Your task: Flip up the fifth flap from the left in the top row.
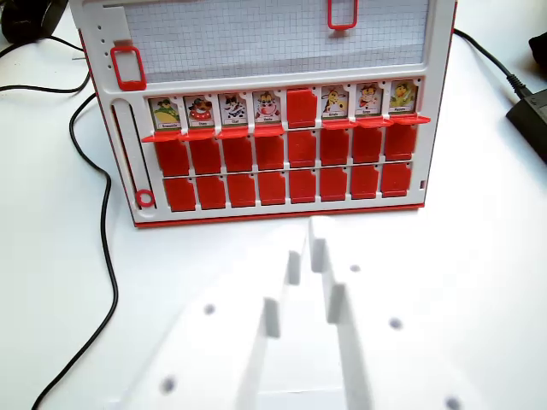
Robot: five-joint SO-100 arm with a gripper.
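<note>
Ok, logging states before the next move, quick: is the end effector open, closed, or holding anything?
White plastic end effector: nearly closed, holding nothing, short of the red-and-white flap game board.

White table, board and cables.

The table [479, 256] is plain white. A red-and-white game board [273, 120] rests on it, filling the upper middle of the frame. A black cable [101, 248] loops down the left side from the upper left. Another cable [483, 53] runs at the upper right to a dark adapter [532, 115] at the right edge.
</note>
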